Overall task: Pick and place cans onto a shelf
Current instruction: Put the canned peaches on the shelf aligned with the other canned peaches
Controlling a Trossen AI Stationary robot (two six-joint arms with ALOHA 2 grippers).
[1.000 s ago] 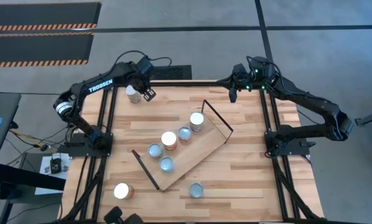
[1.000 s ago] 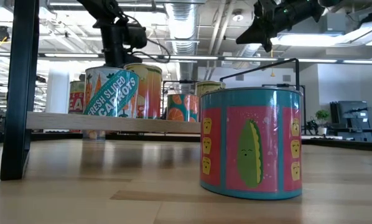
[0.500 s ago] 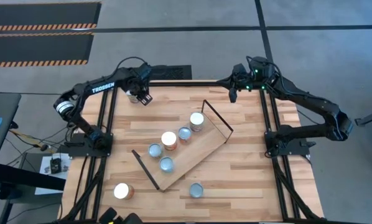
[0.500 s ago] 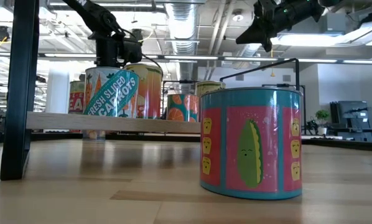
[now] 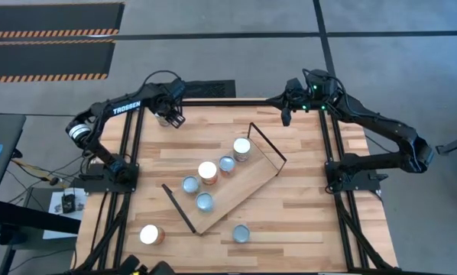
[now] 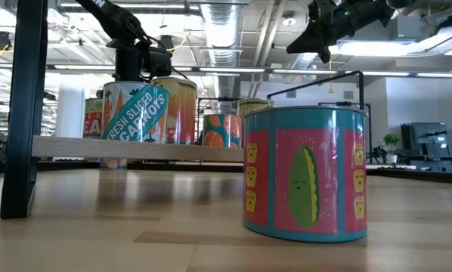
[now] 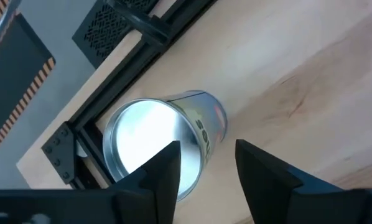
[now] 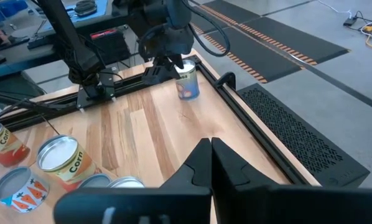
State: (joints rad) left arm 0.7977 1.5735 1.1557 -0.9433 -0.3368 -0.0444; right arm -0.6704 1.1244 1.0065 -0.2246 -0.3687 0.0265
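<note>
Butcher-block tabletop (image 5: 305, 206) carries the shelf (image 5: 247, 187) laid diagonally, five cans on it; one reads "FRESH SLICED CARROTS" (image 6: 135, 112), another "Corn" (image 8: 61, 158). Left jaws (image 7: 204, 163), partly open, straddle a silver-topped can (image 7: 155, 140) at the far-left tabletop edge. Right jaws (image 8: 211, 163) are closed, hovering at the far edge

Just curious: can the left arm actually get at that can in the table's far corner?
Probably yes. The left gripper hangs directly over the can, jaws open either side of its rim, with nothing between them.
</note>
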